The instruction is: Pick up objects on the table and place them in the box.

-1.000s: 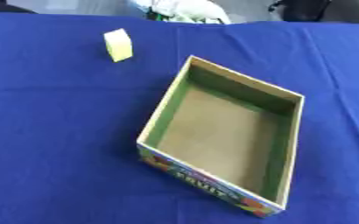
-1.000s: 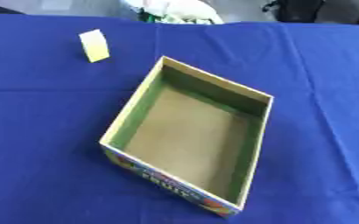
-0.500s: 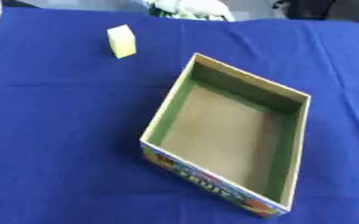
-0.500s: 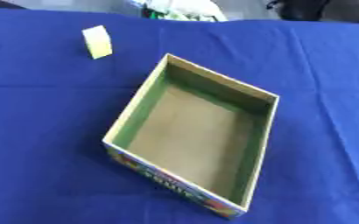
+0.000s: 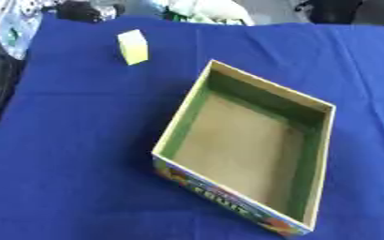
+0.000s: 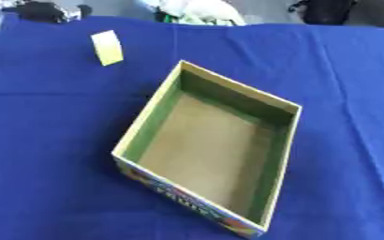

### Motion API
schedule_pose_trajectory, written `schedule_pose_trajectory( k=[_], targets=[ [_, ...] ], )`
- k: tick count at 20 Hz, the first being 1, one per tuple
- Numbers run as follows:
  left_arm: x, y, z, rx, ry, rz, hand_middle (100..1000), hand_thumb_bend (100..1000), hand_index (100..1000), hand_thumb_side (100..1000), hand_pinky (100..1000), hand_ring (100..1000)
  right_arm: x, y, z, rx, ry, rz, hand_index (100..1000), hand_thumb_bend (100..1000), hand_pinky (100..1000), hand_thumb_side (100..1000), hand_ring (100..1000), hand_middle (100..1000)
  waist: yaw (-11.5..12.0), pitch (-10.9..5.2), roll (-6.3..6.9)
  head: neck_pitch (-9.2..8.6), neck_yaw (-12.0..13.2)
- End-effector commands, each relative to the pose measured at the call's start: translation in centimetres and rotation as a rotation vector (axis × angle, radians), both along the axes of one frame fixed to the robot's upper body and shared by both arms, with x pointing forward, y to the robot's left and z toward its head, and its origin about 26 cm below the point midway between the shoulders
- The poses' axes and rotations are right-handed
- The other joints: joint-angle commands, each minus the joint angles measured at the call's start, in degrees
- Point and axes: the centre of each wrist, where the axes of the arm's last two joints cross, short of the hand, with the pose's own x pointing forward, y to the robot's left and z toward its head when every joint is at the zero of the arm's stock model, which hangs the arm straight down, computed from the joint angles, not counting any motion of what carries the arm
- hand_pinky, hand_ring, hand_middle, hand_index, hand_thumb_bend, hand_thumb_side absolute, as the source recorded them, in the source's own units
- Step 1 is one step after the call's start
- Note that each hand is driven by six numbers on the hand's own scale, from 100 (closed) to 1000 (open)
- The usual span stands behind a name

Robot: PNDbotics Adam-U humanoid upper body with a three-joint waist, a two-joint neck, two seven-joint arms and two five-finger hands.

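Box (image 5: pixel 246 140): open cardboard tray, green inner walls, brown floor, printed front wall; sits askew on the blue tablecloth (image 5: pixel 80 140); nothing inside. Block (image 5: pixel 133 46): small, pale yellow, upright on the cloth, well apart from the box toward the far left. Hands: the left is just coming in at the top left, the right shows in neither view; pose and grasp cannot be told.

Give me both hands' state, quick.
Left hand: just coming in at the top left; its grip cannot be told.
Right hand: not in view, so it cannot be told.
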Motion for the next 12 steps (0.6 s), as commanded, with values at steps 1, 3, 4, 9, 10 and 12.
schedule_pose_trajectory(
  k=[1, 3, 4, 9, 10, 12],
  targets=[
    [-0.5, -0.9, 1.9, 0.056, 0.020, -0.026, 984, 663, 971, 788, 817, 908, -0.2, -0.1, 1.2, -0.034, -0.026, 0.008, 801, 100, 577, 1000, 635, 547, -0.17, -0.97, 0.13, -0.80, -0.03],
    [-0.5, -1.3, 2.0, 0.073, 0.047, -0.045, 989, 696, 977, 779, 822, 913, -0.2, -0.1, 1.2, -0.034, -0.025, 0.008, 801, 100, 577, 1000, 635, 547, -0.23, -0.97, 0.15, -0.83, -0.13],
    [-0.6, -1.5, 2.1, 0.077, 0.058, -0.055, 991, 702, 977, 775, 829, 918, -0.2, -0.1, 1.2, -0.034, -0.025, 0.008, 801, 100, 577, 1000, 635, 547, -0.25, -0.96, 0.14, -0.84, -0.22],
    [-0.7, -2.2, 2.5, 0.040, 0.098, -0.102, 1000, 742, 976, 765, 884, 967, -0.2, -0.1, 1.1, -0.030, -0.022, 0.009, 801, 100, 576, 1000, 634, 547, -0.33, -0.92, 0.11, -0.85, -0.26],
    [-0.8, -2.4, 2.7, 0.037, 0.101, -0.105, 1000, 748, 975, 768, 883, 966, -0.2, -0.1, 1.1, -0.029, -0.022, 0.009, 801, 100, 576, 1000, 634, 546, -0.35, -0.92, 0.12, -0.85, -0.21],
    [-1.0, -2.5, 3.1, 0.036, 0.103, -0.095, 1000, 760, 981, 768, 885, 968, -0.2, -0.1, 1.1, -0.029, -0.022, 0.010, 801, 100, 575, 1000, 634, 546, -0.39, -0.93, 0.19, -0.89, -0.11]
  ],
)
